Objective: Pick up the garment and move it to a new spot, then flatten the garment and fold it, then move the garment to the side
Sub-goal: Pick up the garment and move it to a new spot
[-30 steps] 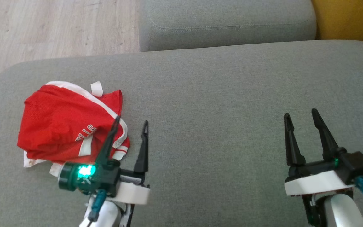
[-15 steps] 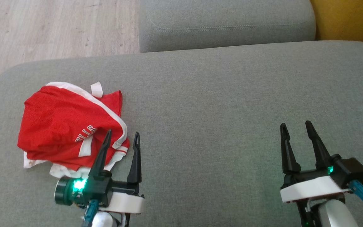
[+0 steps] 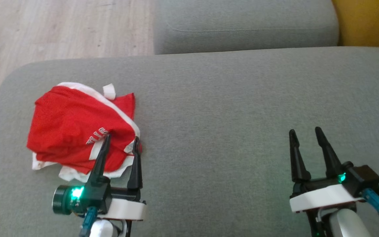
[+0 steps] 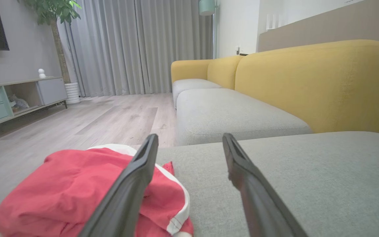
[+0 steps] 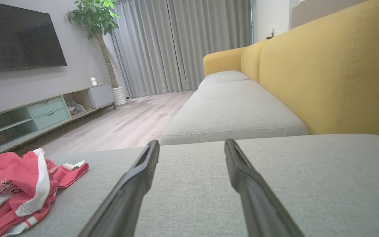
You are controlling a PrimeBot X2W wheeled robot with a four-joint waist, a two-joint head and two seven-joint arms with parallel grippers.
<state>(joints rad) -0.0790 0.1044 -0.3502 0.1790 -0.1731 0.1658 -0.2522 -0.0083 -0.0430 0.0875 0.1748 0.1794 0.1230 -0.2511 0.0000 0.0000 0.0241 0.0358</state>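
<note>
Head view is used first: a crumpled red mesh garment with white trim and white letters [image 3: 74,128] is seen lying in a heap on the left part of a wide grey fabric seat cushion [image 3: 225,108], near its rounded left end. The left gripper [image 3: 122,138] is placed at the near right corner of the garment, with its two long dark fingers spread wide and nothing held between them. One finger is seen over the red cloth, the other at the cloth's white-trimmed edge; whether the cloth is touched cannot be told. In the left wrist view the same is shown: the finger on that view's left is crossed in front of the red heap, and the other is over bare grey fabric. The right gripper [image 3: 305,130] is held well apart from the garment, over the right part of the cushion, its fingers also wide apart and empty. Behind the cushion a second grey seat cushion [image 3: 242,26] is found, with a yellow upholstered backrest [image 3: 370,23] at its right and a pale wooden floor [image 3: 61,29] at its left.
</note>
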